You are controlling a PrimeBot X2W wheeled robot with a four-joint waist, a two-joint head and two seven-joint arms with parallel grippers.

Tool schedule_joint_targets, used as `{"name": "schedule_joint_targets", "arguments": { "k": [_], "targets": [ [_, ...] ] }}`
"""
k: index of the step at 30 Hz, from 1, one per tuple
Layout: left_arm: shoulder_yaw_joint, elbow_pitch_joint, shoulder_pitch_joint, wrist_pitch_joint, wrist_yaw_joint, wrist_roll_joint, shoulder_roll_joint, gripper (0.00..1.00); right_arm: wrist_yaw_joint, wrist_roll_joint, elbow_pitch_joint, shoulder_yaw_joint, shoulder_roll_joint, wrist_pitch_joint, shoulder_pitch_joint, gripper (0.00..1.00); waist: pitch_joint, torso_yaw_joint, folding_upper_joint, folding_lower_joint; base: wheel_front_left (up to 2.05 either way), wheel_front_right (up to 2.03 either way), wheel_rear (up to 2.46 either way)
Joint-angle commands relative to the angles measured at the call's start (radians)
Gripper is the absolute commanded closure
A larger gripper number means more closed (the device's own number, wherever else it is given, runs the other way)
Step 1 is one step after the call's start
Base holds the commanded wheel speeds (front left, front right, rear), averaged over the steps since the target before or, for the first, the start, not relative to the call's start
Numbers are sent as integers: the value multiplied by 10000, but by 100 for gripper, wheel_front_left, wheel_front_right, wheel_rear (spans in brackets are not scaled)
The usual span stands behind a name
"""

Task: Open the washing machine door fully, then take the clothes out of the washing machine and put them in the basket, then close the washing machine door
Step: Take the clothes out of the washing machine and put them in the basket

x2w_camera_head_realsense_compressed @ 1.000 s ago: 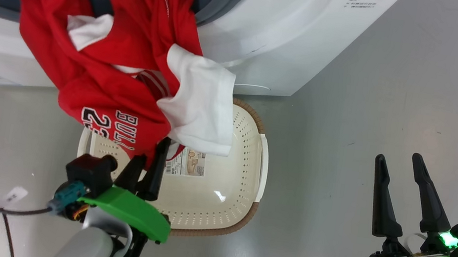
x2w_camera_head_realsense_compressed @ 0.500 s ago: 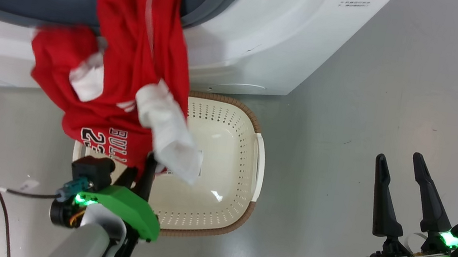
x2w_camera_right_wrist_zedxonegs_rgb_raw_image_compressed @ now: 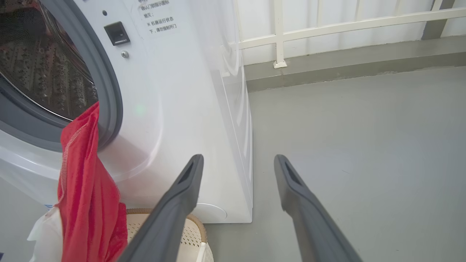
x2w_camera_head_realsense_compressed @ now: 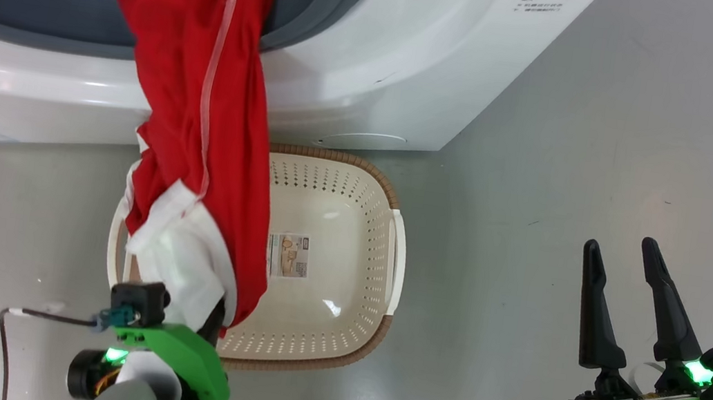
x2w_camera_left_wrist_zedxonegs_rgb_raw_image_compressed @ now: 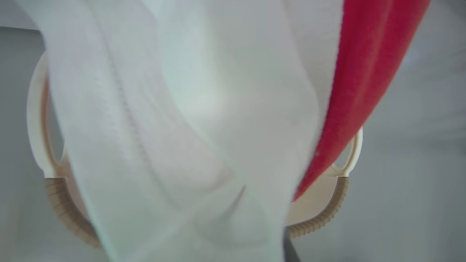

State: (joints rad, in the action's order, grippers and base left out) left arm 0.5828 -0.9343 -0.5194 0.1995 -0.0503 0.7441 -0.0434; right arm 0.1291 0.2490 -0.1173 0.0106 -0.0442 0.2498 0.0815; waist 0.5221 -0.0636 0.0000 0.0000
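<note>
Left gripper (x2w_camera_head_realsense_compressed: 210,319): nearest, low over the basket's near rim. Its fingers are buried in fabric, and I judge them pinched on the white hem of the clothes (x2w_camera_head_realsense_compressed: 203,102).
Right gripper (x2w_camera_head_realsense_compressed: 621,245): spread wide, empty, parked over bare floor (x2w_camera_head_realsense_compressed: 618,125) well to the side.
Basket (x2w_camera_head_realsense_compressed: 334,359): sits on the floor just before the machine. Cream plastic, perforated walls, ribbed brown rim, white handles, a sticker (x2w_camera_head_realsense_compressed: 293,255) on its bottom. Nothing lies inside it.
Clothes, position: one long red band hangs from the drum mouth over the basket's left half to the left gripper.
Clothes, feel: thin, limp jersey knit with white stitching. The white panel fills the left wrist view (x2w_camera_left_wrist_zedxonegs_rgb_raw_image_compressed: 182,127). It will likely slide and bunch.
Washing machine (x2w_camera_head_realsense_compressed: 380,78): glossy white shell, grey rubber gasket (x2w_camera_head_realsense_compressed: 328,7), perforated steel drum (x2w_camera_right_wrist_zedxonegs_rgb_raw_image_compressed: 43,72). Its mouth stands open.
Step in hand: pulling the garment out of the drum.
Doing it well: draw back and downward until the far end clears the gasket lip, then centre over the basket before letting go.
Risk: a tail draped over the rim onto the floor.
Far: white railing (x2w_camera_right_wrist_zedxonegs_rgb_raw_image_compressed: 276,32).
</note>
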Motion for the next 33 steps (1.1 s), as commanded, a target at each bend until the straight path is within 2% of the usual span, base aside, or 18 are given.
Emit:
{"name": "schedule_joint_targets", "arguments": {
  "k": [1, 13, 23, 33],
  "targets": [
    [-93, -245, 12, 120, -97, 80, -92, 100, 16, -14, -259, -246, -60, 120, -112, 0, 3, -9, 0, 0, 0, 0, 0],
    [898, -1360, -10, -11, -356, 1107, -70, 100, 16, 6, -244, -300, -60, 120, -95, 0, -5, -80, 0, 0, 0, 0, 0],
    [1600, -1486, -505, 360, -124, 1450, -69, 100, 16, 0, -230, -305, -60, 120, -106, 0, -37, -28, 0, 0, 0, 0, 0],
    [1683, -1502, -783, 609, 38, 1524, -69, 100, 16, 0, -262, -286, -60, 120, -99, 0, 7, -80, 0, 0, 0, 0, 0]
  ]
}}
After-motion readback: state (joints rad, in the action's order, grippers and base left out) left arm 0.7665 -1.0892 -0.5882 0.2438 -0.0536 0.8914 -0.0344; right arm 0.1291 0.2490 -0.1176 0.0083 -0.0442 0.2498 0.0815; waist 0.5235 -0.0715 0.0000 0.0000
